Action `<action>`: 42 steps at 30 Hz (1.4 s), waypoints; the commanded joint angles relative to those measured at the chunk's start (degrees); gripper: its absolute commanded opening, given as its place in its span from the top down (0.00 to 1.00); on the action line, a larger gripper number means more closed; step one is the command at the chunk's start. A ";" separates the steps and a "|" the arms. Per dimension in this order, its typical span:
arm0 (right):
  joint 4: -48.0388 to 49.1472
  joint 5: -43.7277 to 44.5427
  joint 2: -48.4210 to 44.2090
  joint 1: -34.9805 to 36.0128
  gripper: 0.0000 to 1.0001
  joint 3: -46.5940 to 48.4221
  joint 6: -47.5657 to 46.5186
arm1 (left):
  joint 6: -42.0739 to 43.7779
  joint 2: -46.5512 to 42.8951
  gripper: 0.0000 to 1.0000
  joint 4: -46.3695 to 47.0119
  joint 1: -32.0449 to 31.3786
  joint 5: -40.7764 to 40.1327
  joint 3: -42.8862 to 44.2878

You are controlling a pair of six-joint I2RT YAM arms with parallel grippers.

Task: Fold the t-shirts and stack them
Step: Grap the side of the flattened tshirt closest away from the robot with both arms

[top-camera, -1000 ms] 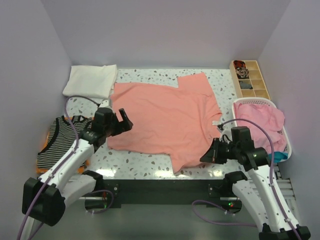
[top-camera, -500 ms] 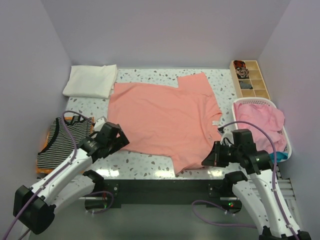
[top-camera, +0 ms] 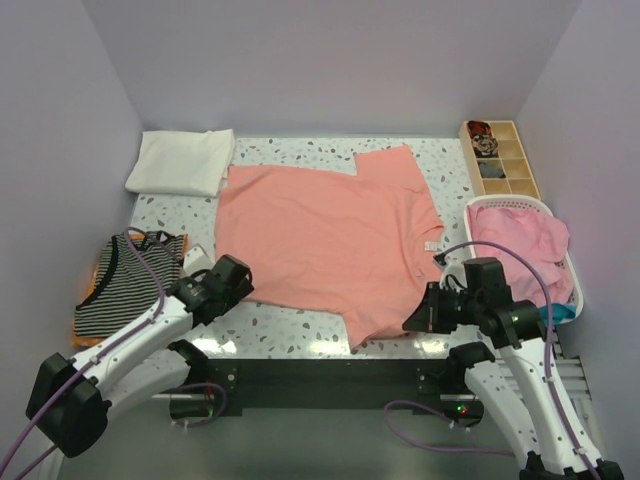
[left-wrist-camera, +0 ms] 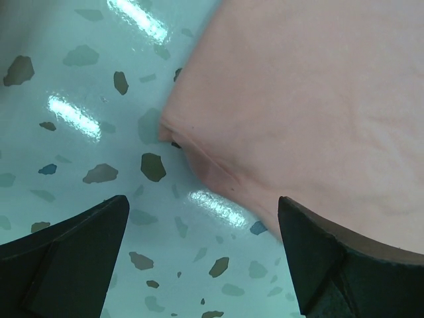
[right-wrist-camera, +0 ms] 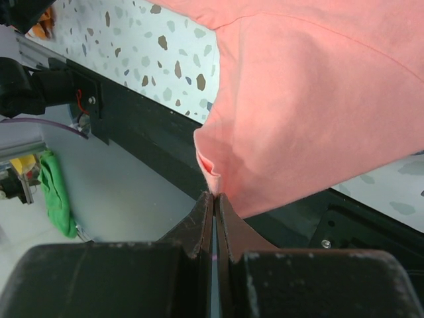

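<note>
A salmon-pink t-shirt (top-camera: 325, 235) lies spread flat across the middle of the speckled table (top-camera: 290, 325), neck to the right. My left gripper (top-camera: 238, 285) hovers open just off its near-left hem corner. In the left wrist view that corner (left-wrist-camera: 173, 132) lies ahead of the wide-apart jaws of the left gripper (left-wrist-camera: 204, 205), with bare table between them. My right gripper (top-camera: 415, 318) is shut on the hem of the near sleeve; the right wrist view shows the cloth edge (right-wrist-camera: 211, 169) pinched at the jaw tips of the right gripper (right-wrist-camera: 215, 194) over the table's front edge.
A folded white t-shirt (top-camera: 180, 160) lies at the back left. A black-and-white striped one (top-camera: 125, 280) lies at the left edge. A white basket (top-camera: 570, 270) on the right holds pink t-shirts (top-camera: 520, 240) and teal cloth. A wooden compartment box (top-camera: 500, 158) stands behind it.
My left arm has drawn back toward the near edge, its open gripper moving from the shirt's left hem down to the near-left corner. The right gripper has barely moved.
</note>
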 commanded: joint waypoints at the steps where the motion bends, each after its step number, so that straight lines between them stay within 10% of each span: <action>1: 1.50 -0.34 1.29 0.25 1.00 2.08 -0.99 | -6.43 -0.67 0.00 2.04 -0.32 -8.87 -1.57; 3: 1.86 -0.34 1.74 0.17 1.00 2.08 -1.16 | -8.80 -0.94 0.01 2.39 -0.32 -9.50 -3.23; 10: 1.95 0.53 3.05 0.25 1.00 2.78 -1.60 | -11.62 -0.33 0.81 7.93 -0.32 -10.81 -7.46; 13: 1.68 0.80 3.32 0.25 1.00 2.87 -1.69 | -12.59 0.46 0.98 7.67 -0.32 -12.13 -7.55; 17: 1.15 1.59 3.49 0.25 1.00 3.31 -1.78 | -14.34 0.47 0.91 5.48 -0.32 -13.89 -7.02; 24: 1.77 1.42 3.76 0.25 1.00 2.88 -1.78 | -15.75 -8.83 0.31 5.46 -0.32 -15.21 -10.35; 42: 3.35 1.68 4.90 0.25 1.00 1.47 -1.52 | -18.57 -3.50 0.30 15.13 -0.32 -18.90 -13.44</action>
